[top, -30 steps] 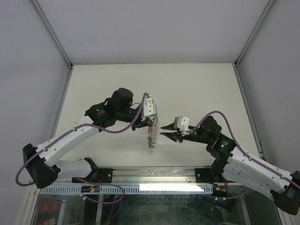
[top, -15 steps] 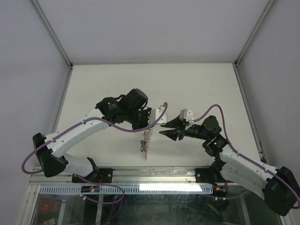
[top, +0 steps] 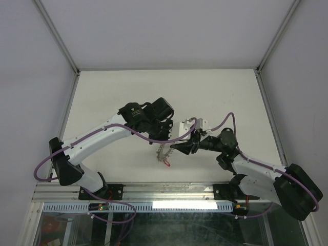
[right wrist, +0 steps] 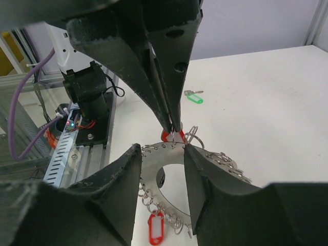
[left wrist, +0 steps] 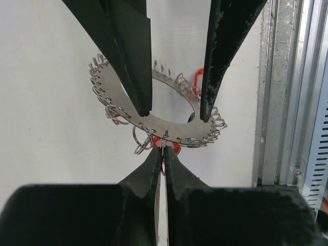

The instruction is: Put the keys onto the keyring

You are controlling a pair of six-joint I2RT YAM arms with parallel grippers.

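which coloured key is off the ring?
The green-headed key, lying alone on the table, apart from the keyring. The red-tagged ones all sit at the ring's edge.

Bright, even overhead light, faint soft shadows on white table [top: 113,92], glare strip along near rail [top: 179,204], near black fingers [left wrist: 146,177] blurred, keyring [left wrist: 154,124] sharp, slight wide-angle bending at edges.
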